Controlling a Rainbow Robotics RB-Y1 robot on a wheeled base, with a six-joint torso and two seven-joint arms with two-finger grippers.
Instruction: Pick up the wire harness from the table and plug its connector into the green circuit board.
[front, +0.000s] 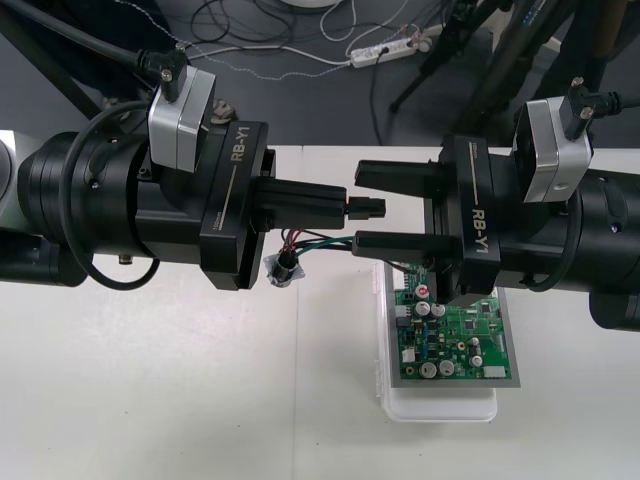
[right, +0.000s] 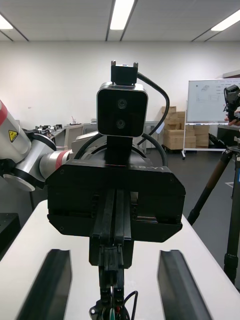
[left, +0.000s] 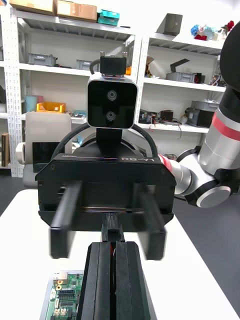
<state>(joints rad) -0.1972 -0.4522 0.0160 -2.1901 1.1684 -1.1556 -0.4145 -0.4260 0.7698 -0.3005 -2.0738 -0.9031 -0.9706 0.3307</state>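
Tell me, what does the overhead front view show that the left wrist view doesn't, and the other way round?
Front view: the harness's wires running down to the metal socket. Left wrist view: the camera atop the right hand, seen face-on. Both: the harness's black plug pinched in the shut left hand, the right hand open, its fingers either side of the left hand's tip, and the green circuit board.

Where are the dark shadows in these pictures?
Front view: none hard-edged; the table is pale right up to the left gripper, shut on the wire harness, and the open right gripper, and the green circuit board is evenly lit. Right wrist view: the table is as pale between that gripper's fingers.
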